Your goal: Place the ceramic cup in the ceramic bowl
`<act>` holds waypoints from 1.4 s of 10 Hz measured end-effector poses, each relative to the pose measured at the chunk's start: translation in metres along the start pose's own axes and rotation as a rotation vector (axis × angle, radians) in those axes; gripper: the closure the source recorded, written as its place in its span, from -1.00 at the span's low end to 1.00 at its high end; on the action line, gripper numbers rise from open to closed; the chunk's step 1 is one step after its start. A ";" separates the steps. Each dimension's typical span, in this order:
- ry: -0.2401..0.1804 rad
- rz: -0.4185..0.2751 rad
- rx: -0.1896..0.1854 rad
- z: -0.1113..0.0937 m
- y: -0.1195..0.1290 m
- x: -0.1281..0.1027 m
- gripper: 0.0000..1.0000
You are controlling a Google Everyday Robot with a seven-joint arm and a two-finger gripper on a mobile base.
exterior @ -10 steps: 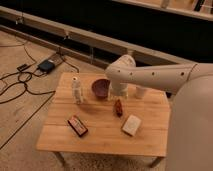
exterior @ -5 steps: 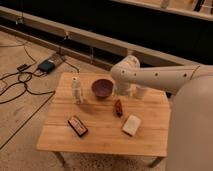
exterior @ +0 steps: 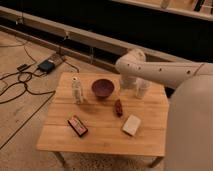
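Observation:
The ceramic cup [exterior: 142,89], small, white and cylindrical, stands upright near the back right of the wooden table [exterior: 100,135]. The ceramic bowl [exterior: 102,88], round and dark maroon, sits left of it at the back middle and holds nothing. My gripper [exterior: 129,83] hangs down from the white arm [exterior: 165,72], which reaches in from the right. The gripper is between the bowl and the cup, close against the cup's left side. Whether it touches the cup I cannot tell.
A slim white bottle [exterior: 76,90] stands left of the bowl. A small brown object [exterior: 118,107] lies in front of the bowl. A flat white block [exterior: 132,124] and a dark red packet [exterior: 77,125] lie nearer the front. Cables and a dark box [exterior: 46,65] lie on the floor to the left.
The arm and gripper have moved right and back, away from the bowl and toward the cup. The bowl now shows in full. The objects on the table have not moved.

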 end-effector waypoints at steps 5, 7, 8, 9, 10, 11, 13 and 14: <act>0.010 -0.047 -0.003 0.022 -0.039 -0.051 -0.30; 0.025 -0.062 -0.005 0.036 -0.051 -0.067 -0.30; 0.030 -0.067 -0.009 0.045 -0.053 -0.075 -0.30; 0.039 -0.073 -0.017 0.056 -0.053 -0.081 -0.30; 0.044 -0.075 -0.023 0.062 -0.053 -0.085 -0.30; 0.052 -0.078 -0.031 0.072 -0.052 -0.089 -0.30; 0.071 -0.075 -0.045 0.086 -0.052 -0.091 -0.17; 0.082 -0.067 -0.052 0.091 -0.052 -0.090 0.04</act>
